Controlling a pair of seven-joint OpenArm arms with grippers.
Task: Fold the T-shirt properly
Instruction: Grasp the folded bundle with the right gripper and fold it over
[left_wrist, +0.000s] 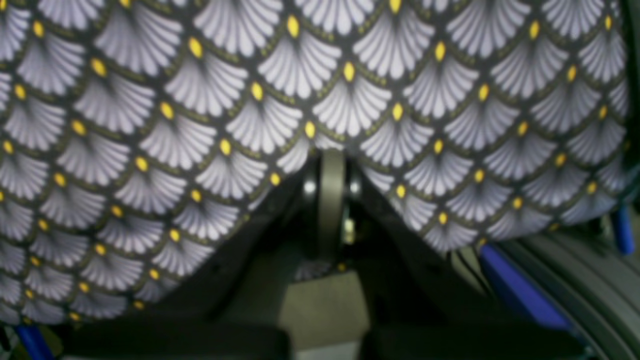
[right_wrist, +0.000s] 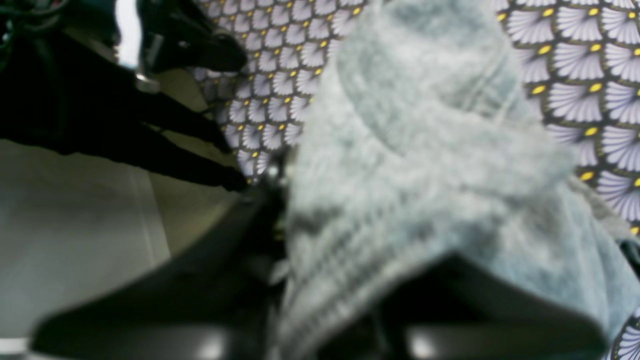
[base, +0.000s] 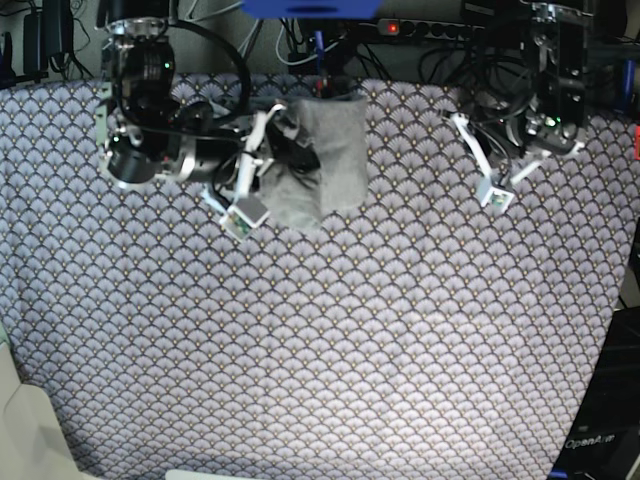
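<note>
The grey T-shirt (base: 325, 160) lies partly bunched and lifted at the back of the table, left of centre. My right gripper (base: 283, 150) is at its middle. In the right wrist view the T-shirt (right_wrist: 425, 150) bunches between and over my right gripper's (right_wrist: 320, 215) dark fingers (right_wrist: 210, 270). The cloth hides one fingertip, but the jaws are nearly shut. My left gripper (left_wrist: 331, 157) hovers over the bare patterned tablecloth (left_wrist: 200, 125), its fingers pressed together with nothing between them, far from the shirt.
The purple fan-patterned tablecloth (base: 330, 350) covers the whole table. Cables and a power strip (base: 420, 28) run along the back edge. The left arm (base: 550, 100) stands at the back right, and the table edge drops off beside the right gripper (right_wrist: 75, 225).
</note>
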